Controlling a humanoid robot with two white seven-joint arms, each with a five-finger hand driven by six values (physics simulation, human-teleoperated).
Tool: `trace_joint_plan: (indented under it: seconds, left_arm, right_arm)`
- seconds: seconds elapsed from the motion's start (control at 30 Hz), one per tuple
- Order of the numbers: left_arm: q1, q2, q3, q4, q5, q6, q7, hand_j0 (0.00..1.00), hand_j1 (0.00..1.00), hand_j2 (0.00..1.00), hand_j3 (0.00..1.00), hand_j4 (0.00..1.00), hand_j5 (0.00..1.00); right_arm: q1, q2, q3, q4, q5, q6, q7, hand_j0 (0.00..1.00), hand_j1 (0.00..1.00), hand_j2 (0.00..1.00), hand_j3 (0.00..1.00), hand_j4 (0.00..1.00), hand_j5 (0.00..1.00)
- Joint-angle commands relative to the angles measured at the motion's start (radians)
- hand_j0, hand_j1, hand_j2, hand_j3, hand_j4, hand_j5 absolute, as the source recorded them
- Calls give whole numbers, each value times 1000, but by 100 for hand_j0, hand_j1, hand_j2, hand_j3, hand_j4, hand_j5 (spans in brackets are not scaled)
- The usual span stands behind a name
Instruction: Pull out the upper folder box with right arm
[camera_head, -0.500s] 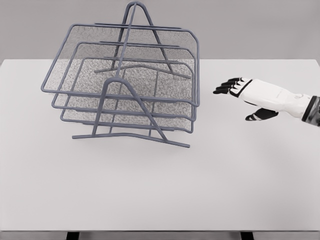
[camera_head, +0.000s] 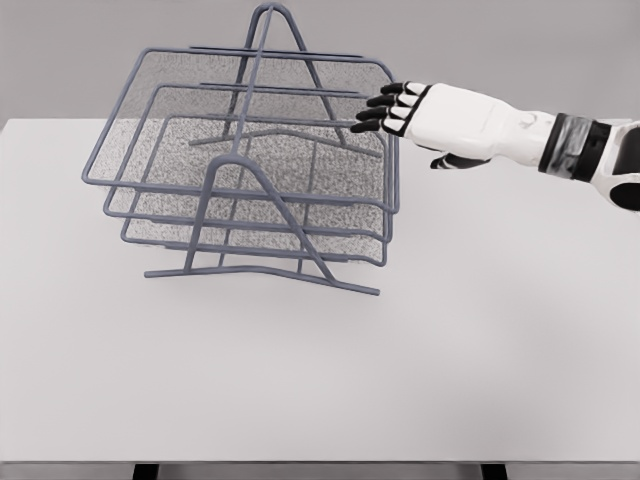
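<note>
My right hand at the rim of the top tray

My right hand (camera_head: 405, 108) reached in from the right edge of the frame, its dark fingers (camera_head: 385, 103) extended and relaxed, grasping nothing; their tips lay at the right rim of the upper folder box (camera_head: 150, 75), though I could not tell whether they touched it. That tray sat topmost of three mesh trays in the grey wire rack (camera_head: 262, 190), which stood in the upper left and centre of the frame on the white table (camera_head: 450, 350). The middle tray (camera_head: 170, 110) and lower tray (camera_head: 340, 215) lay stacked beneath it, all level.
</note>
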Motion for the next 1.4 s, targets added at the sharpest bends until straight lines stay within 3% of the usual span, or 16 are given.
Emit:
trace_joint_plan:
  seconds: [0.0,0.3,0.73,0.93,1.13,1.37]
  left_arm:
    - [0,0,0,0,-1,-1,0,100,100,100,100,100,100]
    - [0,0,0,0,-1,1,0,100,100,100,100,100,100]
    - [0,0,0,-1,-1,-1,0,100,100,100,100,100,100]
    - [0,0,0,0,-1,-1,0,100,100,100,100,100,100]
    - [0,0,0,0,1,-1,0,100,100,100,100,100,100]
    - [0,0,0,0,-1,-1,0,100,100,100,100,100,100]
  right_arm:
    - [0,56,23,1,7,1,-1,100,100,100,100,100,100]
    - [28,44,72,7,8,1,-4,100,100,100,100,100,100]
    - [55,-176,82,4,-4,1,-7,100,100,100,100,100,100]
    - [58,-314,82,1,-6,1,-97,100,100,100,100,100,100]
    - [117,-427,82,-1,-4,1,-160,100,100,100,100,100,100]
    - [109,-486,65,-2,-6,1,-172,100,100,100,100,100,100]
